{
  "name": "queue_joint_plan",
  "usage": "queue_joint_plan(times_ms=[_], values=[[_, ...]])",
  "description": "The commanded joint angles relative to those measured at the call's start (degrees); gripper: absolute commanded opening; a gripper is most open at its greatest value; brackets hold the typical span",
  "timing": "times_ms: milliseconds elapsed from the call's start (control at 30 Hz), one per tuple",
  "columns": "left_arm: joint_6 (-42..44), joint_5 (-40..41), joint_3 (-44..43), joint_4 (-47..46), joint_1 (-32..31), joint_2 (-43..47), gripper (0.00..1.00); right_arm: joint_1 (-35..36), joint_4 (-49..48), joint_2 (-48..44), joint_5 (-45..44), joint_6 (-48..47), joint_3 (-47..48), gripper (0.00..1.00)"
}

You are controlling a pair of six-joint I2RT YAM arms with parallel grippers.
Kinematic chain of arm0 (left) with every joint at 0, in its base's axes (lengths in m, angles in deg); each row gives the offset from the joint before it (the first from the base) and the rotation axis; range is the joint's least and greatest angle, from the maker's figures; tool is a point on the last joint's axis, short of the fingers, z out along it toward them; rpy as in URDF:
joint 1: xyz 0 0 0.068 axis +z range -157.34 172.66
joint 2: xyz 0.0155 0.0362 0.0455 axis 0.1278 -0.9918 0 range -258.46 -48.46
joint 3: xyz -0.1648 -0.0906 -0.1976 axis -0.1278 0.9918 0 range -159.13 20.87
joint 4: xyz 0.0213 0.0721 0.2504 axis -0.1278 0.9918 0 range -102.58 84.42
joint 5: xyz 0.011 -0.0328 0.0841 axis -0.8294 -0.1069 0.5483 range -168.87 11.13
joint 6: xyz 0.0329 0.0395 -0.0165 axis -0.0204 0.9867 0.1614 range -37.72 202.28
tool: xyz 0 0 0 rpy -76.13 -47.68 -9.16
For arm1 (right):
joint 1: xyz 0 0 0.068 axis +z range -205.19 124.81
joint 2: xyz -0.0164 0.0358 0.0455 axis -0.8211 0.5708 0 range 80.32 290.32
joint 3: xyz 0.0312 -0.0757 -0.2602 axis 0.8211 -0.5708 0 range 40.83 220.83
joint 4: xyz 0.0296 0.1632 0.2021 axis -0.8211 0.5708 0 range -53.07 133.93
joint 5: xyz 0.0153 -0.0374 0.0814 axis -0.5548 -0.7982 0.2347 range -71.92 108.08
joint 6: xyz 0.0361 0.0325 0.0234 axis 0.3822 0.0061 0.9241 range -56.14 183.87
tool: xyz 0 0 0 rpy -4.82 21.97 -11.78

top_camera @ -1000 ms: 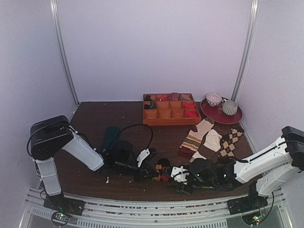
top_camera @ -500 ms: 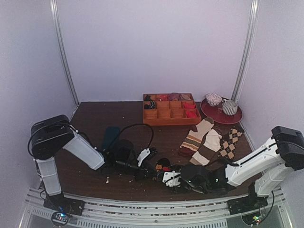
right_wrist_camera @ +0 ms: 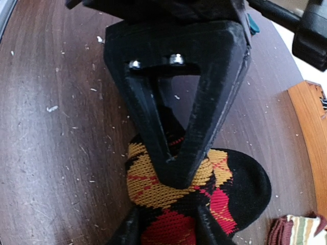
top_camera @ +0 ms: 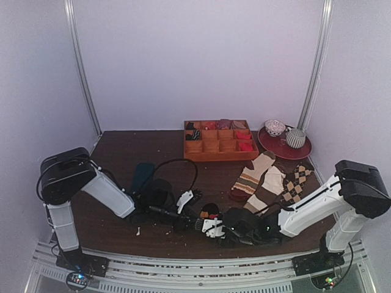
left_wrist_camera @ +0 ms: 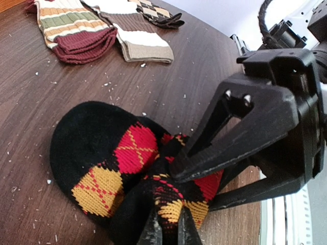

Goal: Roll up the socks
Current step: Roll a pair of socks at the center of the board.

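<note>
The socks [left_wrist_camera: 102, 153], black with red and orange diamonds, lie bunched on the table [top_camera: 122, 152] near its front edge, between the two arms. The left gripper [left_wrist_camera: 169, 229] has its fingers pressed together on a fold of the knit. The right gripper [right_wrist_camera: 173, 229] meets it head-on, one finger on each side of the bundle and tight against it. Behind them stands a wooden tray [top_camera: 220, 157] of small compartments. Its back row, two right-hand cells and the left cell of the middle row hold red and dark rolled pieces, and its other cells are bare wood. To its right a red plate [top_camera: 287, 151] carries a pale patterned bowl [top_camera: 275, 127] and a grey striped item [top_camera: 296, 138]. Striped socks [top_camera: 250, 177] and a brown argyle sock [top_camera: 296, 180] lie in front of the plate, and a teal sock [top_camera: 142, 176] lies by the left arm. Since a second ago the right arm has swung left, bringing its gripper from beside the socks onto them. The left arm and everything else has stayed put.
</note>
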Motion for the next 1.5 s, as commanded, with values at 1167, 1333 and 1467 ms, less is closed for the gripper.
queue_joint_plan(times_ms=[1167,1333,1467], values=[[21.2,5.8,11.2,-19.1,-2.7,2.7,0.69,-15.2,12.0,13.2,44.0,23.6,1.1,0.21],[18.3,7.9,15.2,-20.9,-2.7,3.6,0.65,-16.3,13.0,14.5,43.8,24.3,1.8,0.21],[16.4,9.3,18.6,-24.3,-2.8,4.9,0.64,-16.3,13.5,15.6,43.6,24.8,2.0,0.21]])
